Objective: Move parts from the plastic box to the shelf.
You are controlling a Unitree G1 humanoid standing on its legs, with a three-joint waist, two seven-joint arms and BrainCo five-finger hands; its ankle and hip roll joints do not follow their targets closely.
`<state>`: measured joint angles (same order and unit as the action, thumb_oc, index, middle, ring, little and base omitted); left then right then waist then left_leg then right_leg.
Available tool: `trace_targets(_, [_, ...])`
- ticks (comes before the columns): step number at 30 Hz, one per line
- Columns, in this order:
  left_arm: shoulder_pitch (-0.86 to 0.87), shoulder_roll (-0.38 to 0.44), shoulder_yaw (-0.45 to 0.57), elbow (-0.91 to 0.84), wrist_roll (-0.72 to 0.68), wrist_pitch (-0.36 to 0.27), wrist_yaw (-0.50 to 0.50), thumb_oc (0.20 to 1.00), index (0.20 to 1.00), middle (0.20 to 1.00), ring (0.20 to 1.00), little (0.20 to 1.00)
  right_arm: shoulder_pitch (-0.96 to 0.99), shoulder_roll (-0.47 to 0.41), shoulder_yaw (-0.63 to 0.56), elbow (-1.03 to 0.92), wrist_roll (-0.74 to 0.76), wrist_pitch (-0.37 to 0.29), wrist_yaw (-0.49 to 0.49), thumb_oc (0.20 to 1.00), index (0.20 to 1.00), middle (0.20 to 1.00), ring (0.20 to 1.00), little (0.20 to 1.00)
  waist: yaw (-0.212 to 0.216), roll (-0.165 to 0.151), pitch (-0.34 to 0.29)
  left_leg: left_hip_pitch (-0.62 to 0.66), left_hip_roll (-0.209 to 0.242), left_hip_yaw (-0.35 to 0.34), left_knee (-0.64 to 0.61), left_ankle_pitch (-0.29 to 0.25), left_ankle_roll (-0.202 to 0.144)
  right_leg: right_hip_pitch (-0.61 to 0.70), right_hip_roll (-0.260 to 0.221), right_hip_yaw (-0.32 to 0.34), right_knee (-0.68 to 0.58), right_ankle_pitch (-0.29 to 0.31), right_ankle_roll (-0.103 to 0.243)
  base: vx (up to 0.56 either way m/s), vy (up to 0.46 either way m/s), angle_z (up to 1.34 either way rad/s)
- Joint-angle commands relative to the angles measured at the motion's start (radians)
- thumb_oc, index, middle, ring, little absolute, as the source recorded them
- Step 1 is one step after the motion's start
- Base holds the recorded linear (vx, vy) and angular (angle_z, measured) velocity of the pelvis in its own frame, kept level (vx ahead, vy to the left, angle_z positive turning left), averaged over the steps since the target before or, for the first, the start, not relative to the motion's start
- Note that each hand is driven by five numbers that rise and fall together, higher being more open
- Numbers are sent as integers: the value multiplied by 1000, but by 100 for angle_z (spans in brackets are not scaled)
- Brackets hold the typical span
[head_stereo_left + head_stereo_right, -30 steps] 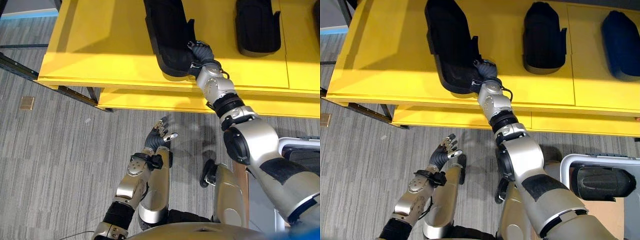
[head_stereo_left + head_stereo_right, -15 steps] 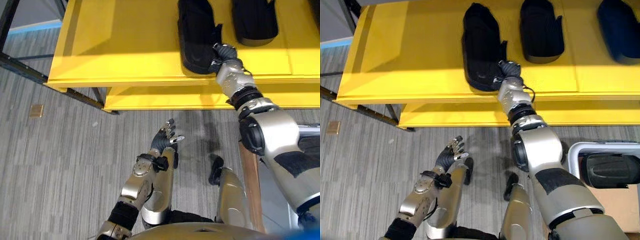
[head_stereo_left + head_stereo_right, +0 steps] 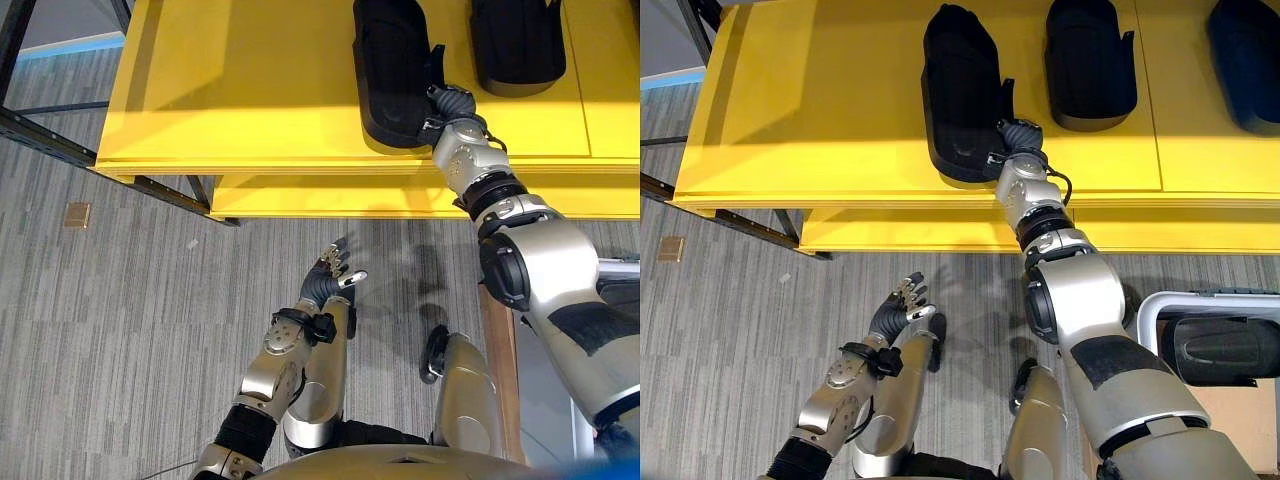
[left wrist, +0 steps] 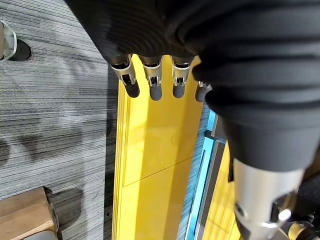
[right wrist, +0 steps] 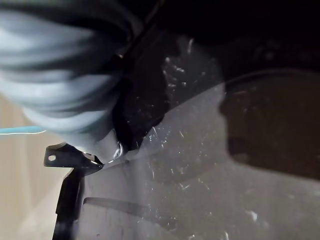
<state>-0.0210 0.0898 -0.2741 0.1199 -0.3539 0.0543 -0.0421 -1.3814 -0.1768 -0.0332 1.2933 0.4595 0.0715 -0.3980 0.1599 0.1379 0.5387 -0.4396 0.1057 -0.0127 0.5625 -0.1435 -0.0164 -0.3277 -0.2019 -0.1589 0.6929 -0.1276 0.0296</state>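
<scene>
Around the work area: grey floor and a few stray bits.
You have striped grey carpet underfoot, with a small tan square lying on it to the left. A dark metal frame rail slants past it, and a pale blue strip sits at the far left.

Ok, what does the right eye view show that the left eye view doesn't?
Extra in the right eye view: a dark blue part at the shelf's right end, and a black part lying in the plastic box. Extra in the left eye view: just a wider stretch of floor on the left. Shared: the right hand at the near end of the long black part on the yellow shelf, and the open left hand.
</scene>
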Motion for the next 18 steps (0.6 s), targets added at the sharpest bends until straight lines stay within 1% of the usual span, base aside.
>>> trace_targets(1, [12,-9,-13,-67,-18,-47,-12,1000,1000,1000,1000,1000,-133,-25,-39,-12,4,-62,12,200,200,200,200,200,19,30,-19,60,67,-9,-3,198,-87,-32,-71,86,32,150,72,8,5,-4])
trace_targets(12, [14,-11,-22,-70,-21,-45,-11,1000,1000,1000,1000,1000,-164,-49,-11,29,0,-60,6,200,200,200,200,200,27,42,-19,53,75,-13,8,203,-92,-29,-71,84,26,155,71,3,2,-1])
trace_targets(18, [15,-13,-21,-73,-18,-46,-12,1000,1000,1000,1000,1000,-181,-65,5,51,-3,-61,-1,200,200,200,200,200,36,51,-19,50,75,-16,11,204,-97,-25,-79,82,18,158,69,4,12,0])
